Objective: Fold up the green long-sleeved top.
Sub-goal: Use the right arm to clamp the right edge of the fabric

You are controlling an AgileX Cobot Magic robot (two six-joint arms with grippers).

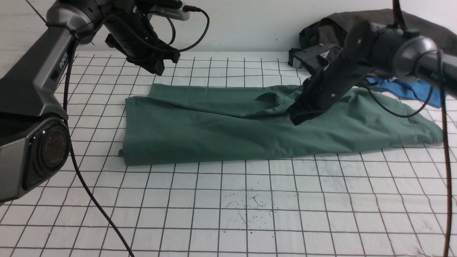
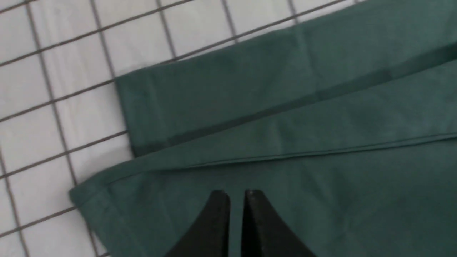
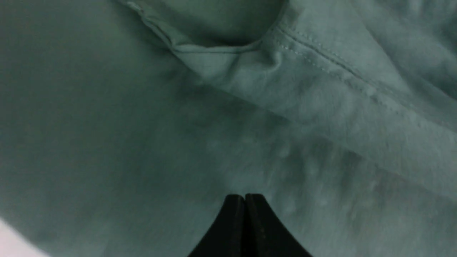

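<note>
Nearest: bare white gridded table (image 1: 150,200), with a patch of dark scribble marks (image 1: 250,208) in its near middle. Farther in, across the table's middle from left to right: the green long-sleeved top (image 1: 214,135), flat, already folded into a long band, with a straight near edge and a squared-off left end. On its far half, a sleeve (image 1: 214,101) laid lengthwise over the body, cuff (image 1: 268,100) toward the centre. Just right of that cuff, down at the cloth: right gripper (image 1: 299,116), jaws pressed together with no gap. No fabric seen pinched between them; touching the cloth or just above it, cannot tell. Farther back on the left, raised above the table near the top's far left corner: left gripper (image 1: 159,66), jaws nearly closed, only a thin slit, nothing in it. At the far right, just behind the top: a bright blue garment (image 1: 410,91). Behind that, against the wall (image 1: 250,25), a heap of dark grey clothes (image 1: 357,21).
</note>
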